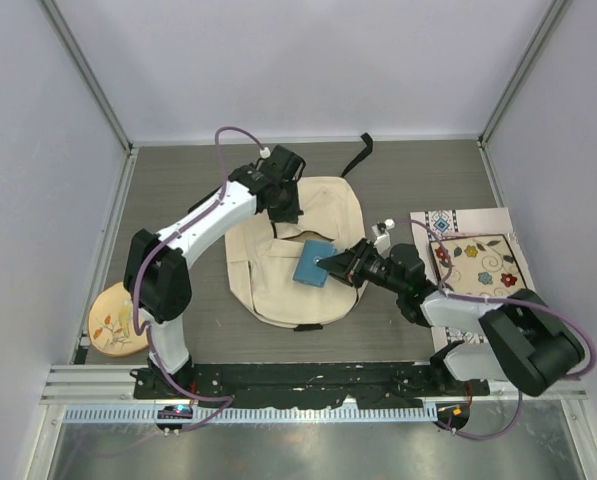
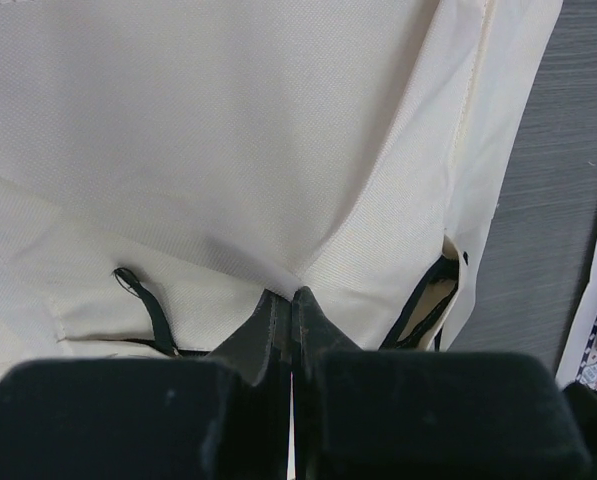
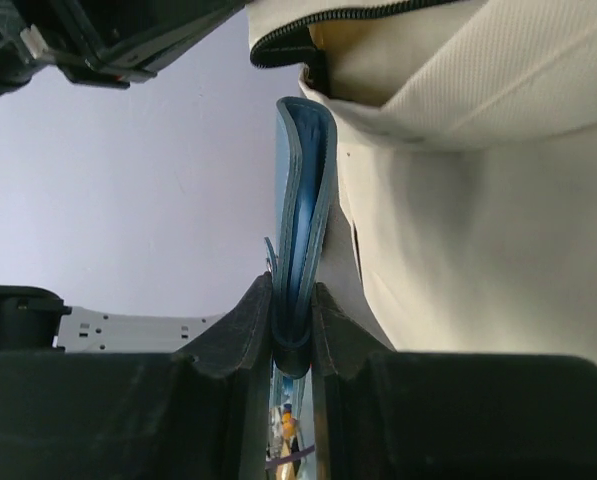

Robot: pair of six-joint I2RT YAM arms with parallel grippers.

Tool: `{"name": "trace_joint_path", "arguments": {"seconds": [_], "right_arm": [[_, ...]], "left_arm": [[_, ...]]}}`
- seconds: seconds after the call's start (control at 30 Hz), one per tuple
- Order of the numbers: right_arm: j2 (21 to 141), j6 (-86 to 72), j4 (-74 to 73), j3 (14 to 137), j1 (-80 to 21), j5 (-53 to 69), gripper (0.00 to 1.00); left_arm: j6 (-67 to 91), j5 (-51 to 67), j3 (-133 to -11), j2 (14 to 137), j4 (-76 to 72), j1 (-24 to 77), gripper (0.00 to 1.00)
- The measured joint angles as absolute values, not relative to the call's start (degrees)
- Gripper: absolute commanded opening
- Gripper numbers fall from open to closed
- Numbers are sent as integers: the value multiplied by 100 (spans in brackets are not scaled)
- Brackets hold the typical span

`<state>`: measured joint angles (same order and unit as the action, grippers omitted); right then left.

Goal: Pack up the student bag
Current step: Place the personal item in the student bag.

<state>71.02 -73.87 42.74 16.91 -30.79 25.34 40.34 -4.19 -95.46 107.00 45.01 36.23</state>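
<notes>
The student bag (image 1: 278, 285) is a large cream backpack lying flat mid-table, black straps at its far end. My left gripper (image 1: 281, 205) is shut on a fold of the bag's cream fabric (image 2: 278, 200) at the upper part and lifts it; the pinch shows in the left wrist view (image 2: 293, 292). My right gripper (image 1: 340, 263) is shut on a thin blue notebook (image 1: 314, 263) and holds it over the bag, edge toward the zipper opening (image 3: 318, 30). In the right wrist view the notebook (image 3: 303, 200) stands on edge between my fingers (image 3: 246, 330).
A patterned cloth with flowers (image 1: 478, 265) lies at the right under the right arm. A round tan object with a leaf pattern (image 1: 116, 320) sits at the left front near the left arm's base. Enclosure walls surround the table.
</notes>
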Motion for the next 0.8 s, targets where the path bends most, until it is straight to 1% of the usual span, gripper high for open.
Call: {"name": "trace_joint_path", "arguments": {"seconds": [0.17,0.5,0.6,0.8], "right_arm": [[8130,-7850,5430,1962,-3140,2486,1],[9666,-8753,6991,2189,-3146,2307,1],[9900,-8956,7196,2137,-3173,2217,1],[9902,-8943,7354,2084,-3190,1850,1]], "left_arm": [[4029,-270,-9483,10534,4482,3551,0],[4032,-58,-9244,10296,4359,3420,0],[4032,34,-9240,10276,4344,3382,0],[4034,189,-9087,10158,4226,3361,0]]}}
